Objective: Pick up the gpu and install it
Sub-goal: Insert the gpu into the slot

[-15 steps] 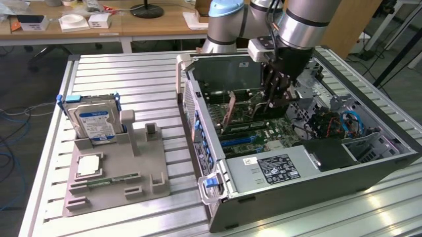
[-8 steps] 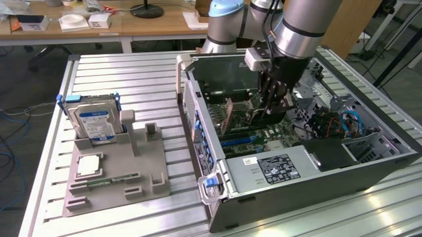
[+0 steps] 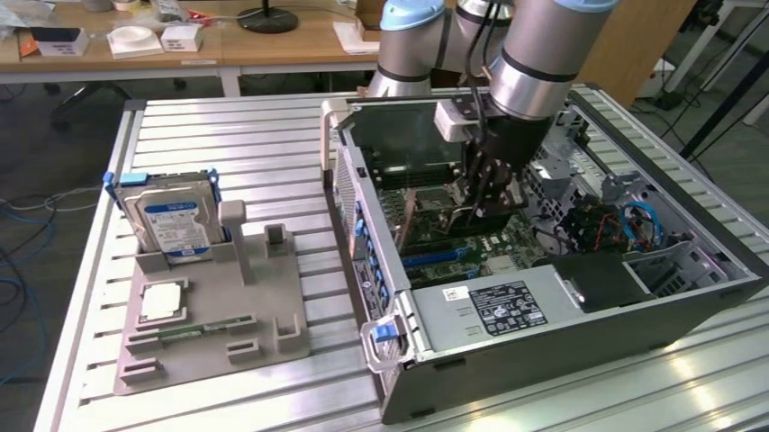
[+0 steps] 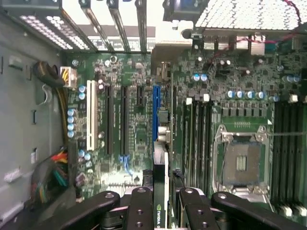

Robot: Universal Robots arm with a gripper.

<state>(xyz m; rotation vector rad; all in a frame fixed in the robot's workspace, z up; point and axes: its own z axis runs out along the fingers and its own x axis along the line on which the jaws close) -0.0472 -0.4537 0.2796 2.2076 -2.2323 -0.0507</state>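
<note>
My gripper [image 4: 162,195] is shut on the gpu [image 4: 160,167], a thin dark card seen edge-on between the black fingers [image 4: 140,206], with a green logo on its near edge. The card hangs just above the motherboard [image 4: 139,139], in line with the blue expansion slot [image 4: 156,110]; I cannot tell whether it touches the slot. In the exterior view the gripper [image 3: 487,211] reaches down inside the open computer case [image 3: 360,216], over the green board.
White and black slots [image 4: 89,115] run beside the blue one; memory slots and the CPU socket [image 4: 242,163] lie on the other side. Cable bundles [image 4: 53,167] crowd one case wall. Outside, a grey fixture [image 3: 283,310] holds a hard drive [image 3: 175,223] and a memory stick [image 3: 198,329].
</note>
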